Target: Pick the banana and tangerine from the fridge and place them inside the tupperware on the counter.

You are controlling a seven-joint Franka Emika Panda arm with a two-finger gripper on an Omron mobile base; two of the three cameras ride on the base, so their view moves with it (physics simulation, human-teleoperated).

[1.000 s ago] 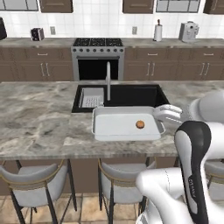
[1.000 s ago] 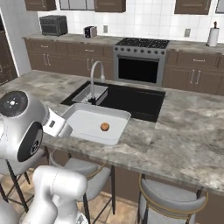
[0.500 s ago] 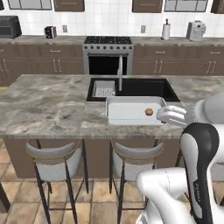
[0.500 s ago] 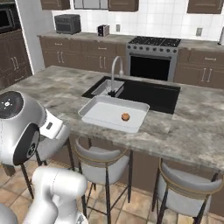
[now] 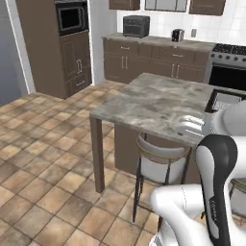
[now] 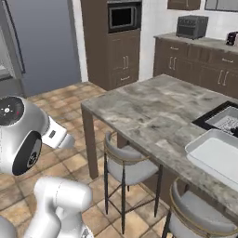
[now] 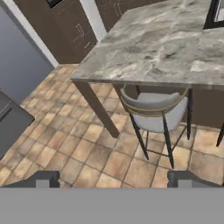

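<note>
Off to the left sits the fridge [image 6: 44, 42], a big grey wall past the brown oven cabinet [image 6: 114, 42]. That's where I gotta go next, I think, bc the banana should be in there. I can't see the banana or the little orange fruit from where I am now.

In front and to the right is the counter [image 5: 163, 103], long and stony, w/ a stool [image 7: 153, 109] tucked under it. On its far right end sits the white tub [image 6: 218, 155], just beside the black sink [image 6: 223, 118]. Can't tell what's inside the tub, too little of it shows.

So fridge one way, tub the other way, well apart. My guess: the base has to swing more left and roll over the tile floor [image 5: 43, 149] till the fridge is right in front.

My gripper [image 7: 113, 178] points down at the floor and the stool, not at the fridge yet. Its two dark fingertips [image 7: 43, 178] stand wide apart w/ nothing between them, so my hand is free. In the hand view a grey slab [image 7: 11, 118] shows low at the left, maybe the fridge door, can't say for sure.
</note>
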